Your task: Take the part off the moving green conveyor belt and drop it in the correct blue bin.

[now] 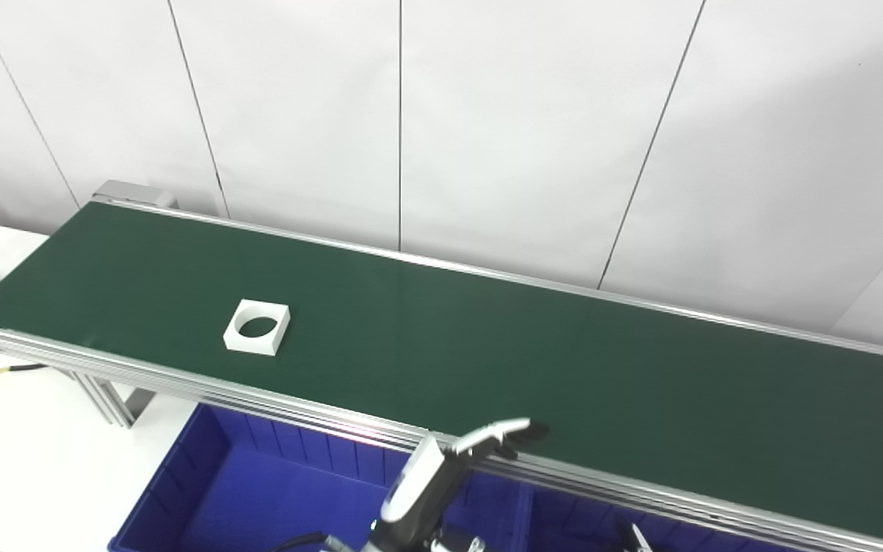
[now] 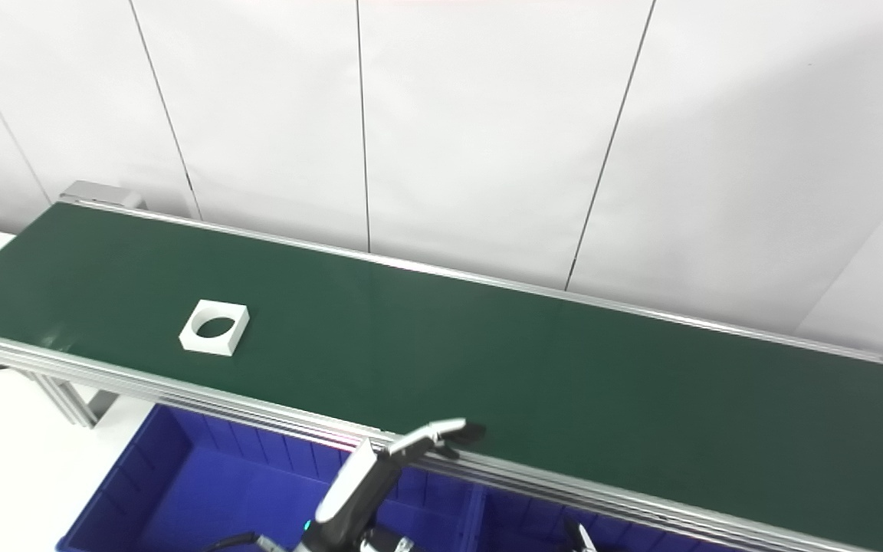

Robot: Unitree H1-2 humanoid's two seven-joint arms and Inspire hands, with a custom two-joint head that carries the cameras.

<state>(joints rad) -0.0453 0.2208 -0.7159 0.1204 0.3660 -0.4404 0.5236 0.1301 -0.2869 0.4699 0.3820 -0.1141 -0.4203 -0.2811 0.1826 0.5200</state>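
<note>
Green belt [image 1: 487, 360] runs corner to corner; blue bin [image 1: 204, 491] sits under its near edge. Left hand [image 1: 441, 475] reaches up at that near edge, fingers apart, empty. Right hand barely visible, state unclear. White square part [image 1: 257, 327] with round hole lies on belt's left end.

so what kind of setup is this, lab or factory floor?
Probably a lab sorting cell, not a real line: a short green conveyor belt on a white table, one white square part with a round hole, blue bins below, plain panelled walls.

Matt green belt [image 1: 487, 345] w/ brushed-metal rail [image 1: 181, 383]; matt white plastic part [image 1: 257, 327]; glossy blue plastic bin [image 1: 204, 468].
</note>
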